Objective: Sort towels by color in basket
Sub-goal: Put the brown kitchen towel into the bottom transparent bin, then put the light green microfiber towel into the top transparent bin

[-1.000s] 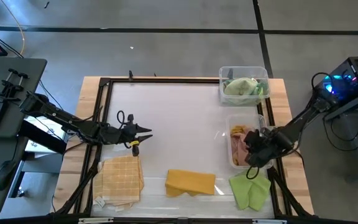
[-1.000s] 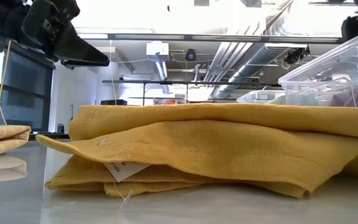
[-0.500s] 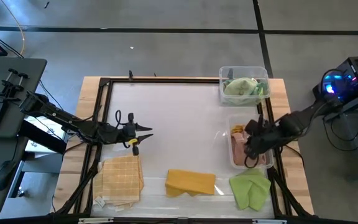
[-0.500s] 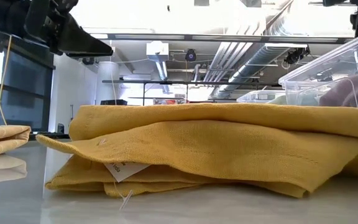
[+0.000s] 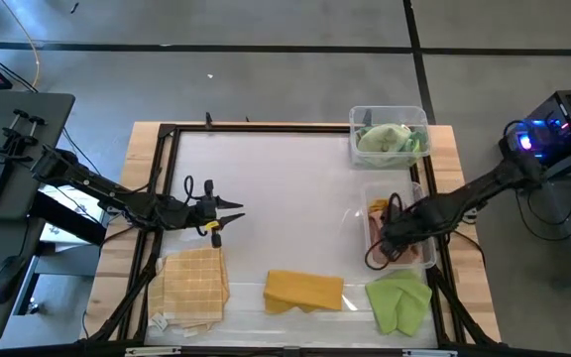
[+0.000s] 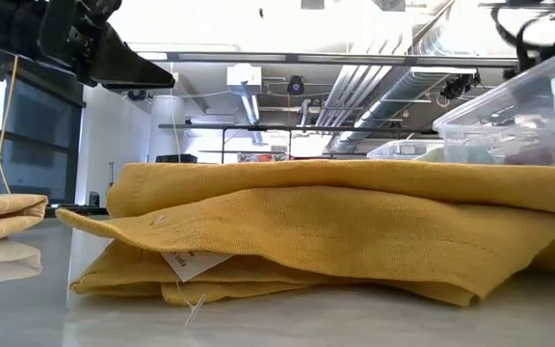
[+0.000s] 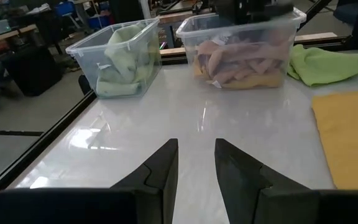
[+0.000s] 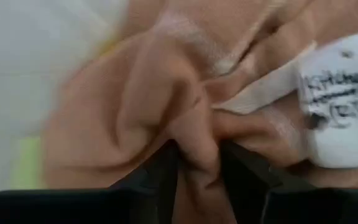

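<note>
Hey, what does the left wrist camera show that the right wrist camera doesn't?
Only the left wrist view shows the pale green towels' bin, the mustard towel and the open left gripper. Only the right wrist view shows the right gripper open over a salmon fold, plus a white label. Both show the salmon pink towels and the lime green towel.

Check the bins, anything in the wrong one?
One thing: the clear bin under the right gripper holds salmon pink towels, but a yellow scrap shows at its far end. The other bin holds only pale green towels. Left gripper waits open over the table.
</note>
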Motion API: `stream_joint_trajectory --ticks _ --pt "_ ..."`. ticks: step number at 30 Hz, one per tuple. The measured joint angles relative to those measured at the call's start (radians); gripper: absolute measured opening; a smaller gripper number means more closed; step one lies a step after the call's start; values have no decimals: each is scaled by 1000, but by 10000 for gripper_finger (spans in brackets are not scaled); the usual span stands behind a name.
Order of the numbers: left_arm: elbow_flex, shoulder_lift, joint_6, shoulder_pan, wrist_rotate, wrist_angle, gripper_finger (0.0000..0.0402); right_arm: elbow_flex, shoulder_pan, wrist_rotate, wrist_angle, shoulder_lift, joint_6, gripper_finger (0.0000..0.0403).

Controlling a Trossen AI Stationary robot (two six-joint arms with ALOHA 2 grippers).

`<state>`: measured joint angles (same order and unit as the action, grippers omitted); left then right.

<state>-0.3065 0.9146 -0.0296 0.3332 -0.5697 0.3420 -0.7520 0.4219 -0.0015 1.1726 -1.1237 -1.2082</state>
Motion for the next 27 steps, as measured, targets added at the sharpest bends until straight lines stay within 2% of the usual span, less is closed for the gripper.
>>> stream_joint_trajectory --ticks 4,6,9,15,18,22,27 --pt "0 0 -1 0 0 0 94 24 -35 0 6 -45 65 118" --pt "0 0 -1 0 0 2 94 -9 -46 47 64 -53 56 118" --pt "0 0 -1 0 1 2 94 -104 -48 119 169 -35 56 119" --pt "0 0 0 0 1 2 94 -350 -33 174 269 -28 29 119" --pt "0 0 8 0 1 1 94 -452 -7 246 199 -40 43 119" --pt "0 0 17 0 1 4 94 -518 -7 303 59 -87 169 119" --pt "0 0 16 0 1 14 94 -544 -105 383 -6 -182 305 119"
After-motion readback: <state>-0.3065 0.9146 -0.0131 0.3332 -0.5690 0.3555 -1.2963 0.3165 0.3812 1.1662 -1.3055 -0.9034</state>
